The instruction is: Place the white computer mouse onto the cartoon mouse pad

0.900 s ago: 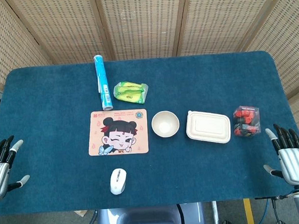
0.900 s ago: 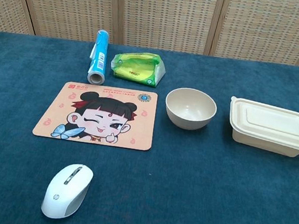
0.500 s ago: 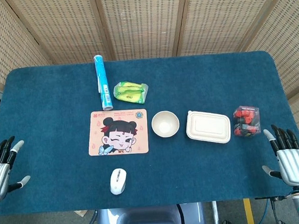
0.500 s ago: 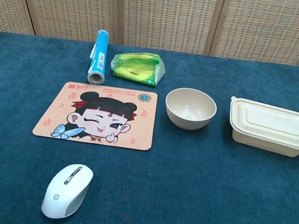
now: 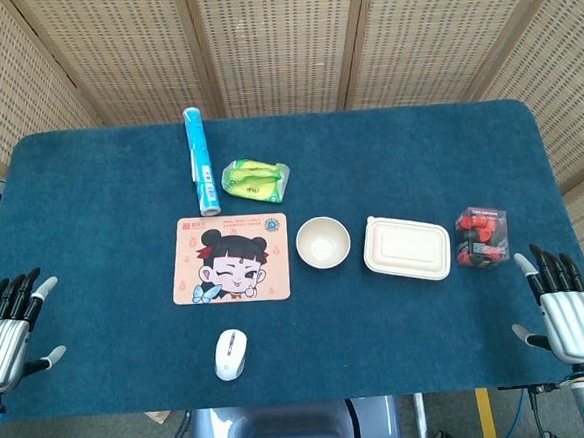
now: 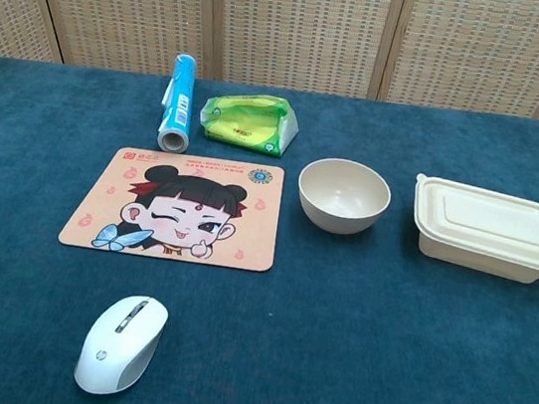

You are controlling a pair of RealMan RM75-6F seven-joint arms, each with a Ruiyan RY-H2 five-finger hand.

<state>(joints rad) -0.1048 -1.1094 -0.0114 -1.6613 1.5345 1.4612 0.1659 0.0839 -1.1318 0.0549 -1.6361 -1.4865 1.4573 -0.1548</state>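
The white computer mouse (image 5: pixel 230 354) (image 6: pixel 122 344) lies on the blue cloth near the table's front edge, just in front of the cartoon mouse pad (image 5: pixel 232 272) (image 6: pixel 176 219). The pad lies flat with nothing on it. My left hand (image 5: pixel 6 333) hovers at the table's left front corner, fingers spread, holding nothing, well left of the mouse. At the right front corner my right hand (image 5: pixel 566 309) is likewise open and empty. Neither hand shows in the chest view.
Behind the pad lie a blue roll (image 5: pixel 201 173) and a green packet (image 5: pixel 255 180). A beige bowl (image 5: pixel 323 243), a lidded beige box (image 5: pixel 406 248) and a clear box of red items (image 5: pixel 482 236) stand in a row to the pad's right.
My left hand has shifted slightly rightward and toward the front edge. My right hand has not moved. The mouse and pad have not moved.
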